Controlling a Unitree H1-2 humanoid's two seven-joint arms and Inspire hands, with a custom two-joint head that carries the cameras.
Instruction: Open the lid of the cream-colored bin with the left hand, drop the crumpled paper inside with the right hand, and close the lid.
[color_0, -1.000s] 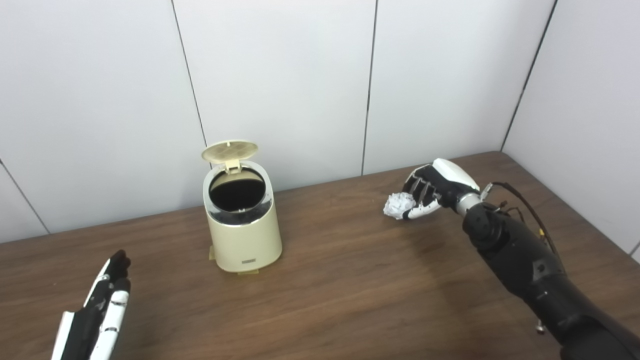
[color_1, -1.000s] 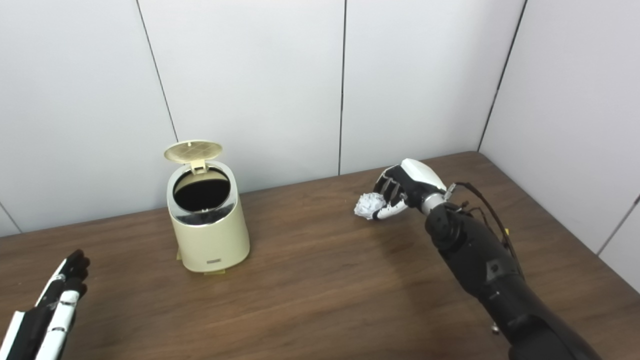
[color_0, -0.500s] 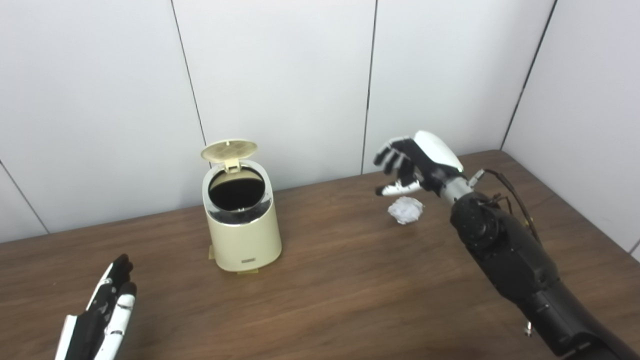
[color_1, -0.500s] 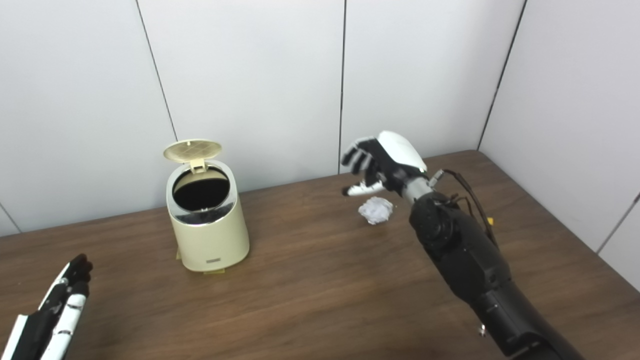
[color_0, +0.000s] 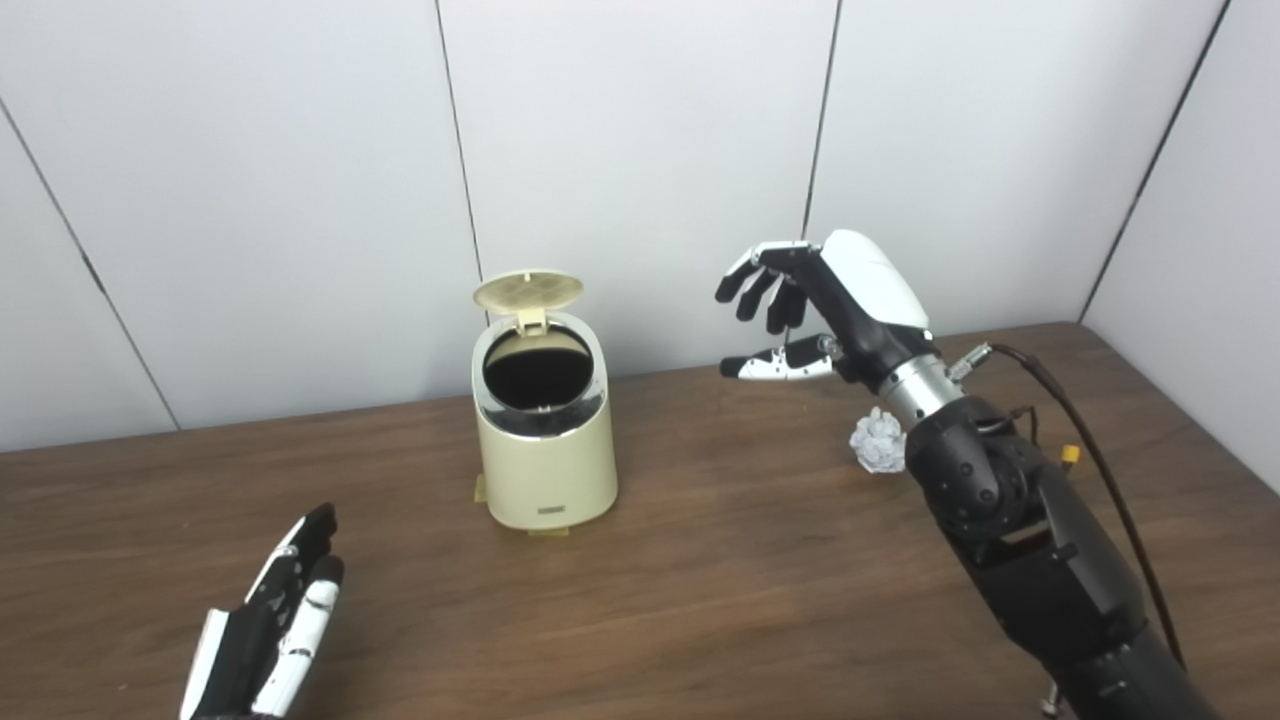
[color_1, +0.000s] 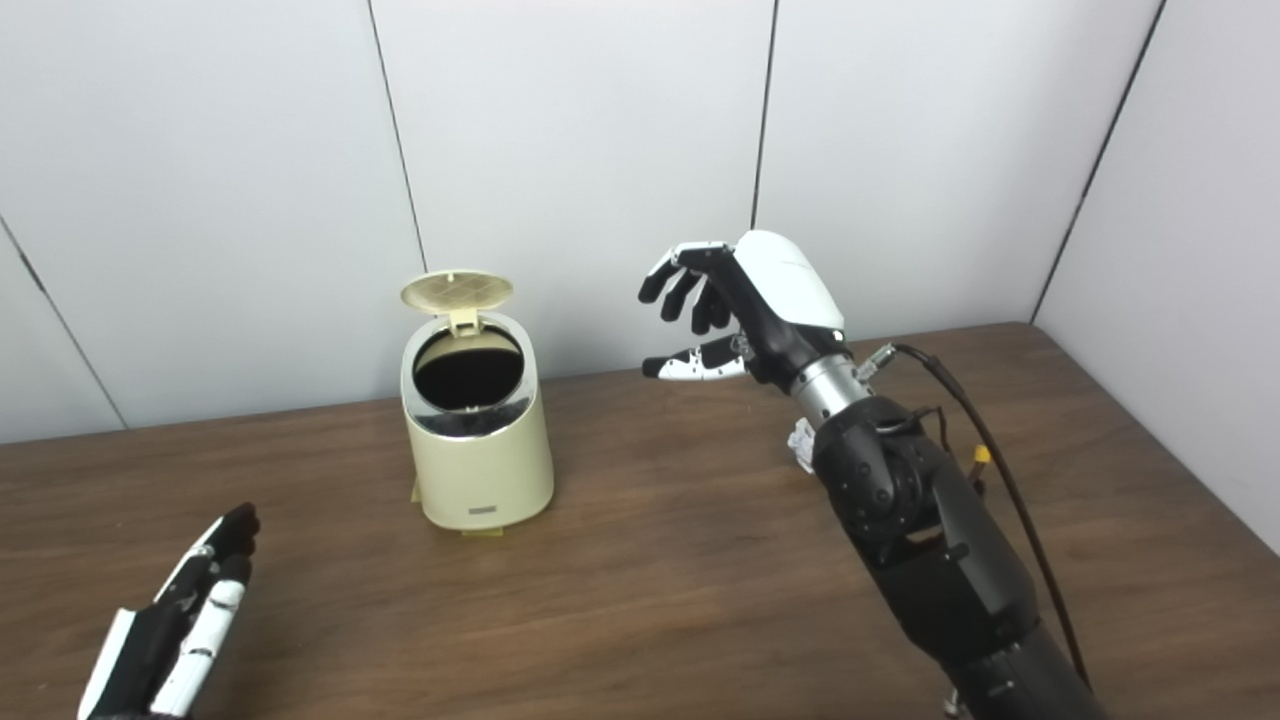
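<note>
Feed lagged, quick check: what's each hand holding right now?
Left hand: open, holding nothing.
Right hand: open, raised; crumpled paper lies on the table.

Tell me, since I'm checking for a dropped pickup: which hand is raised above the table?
The right hand, raised with fingers spread and empty; the left hand lies low near the table's front edge.

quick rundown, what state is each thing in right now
bin: upright on the table, mouth uncovered
lid: open, tipped up at the back
crumpled paper: lying on the table, not held, partly behind the right arm
right hand: open, raised above the table, holding nothing
left hand: open, fingers straight, low near the front edge, holding nothing
</note>
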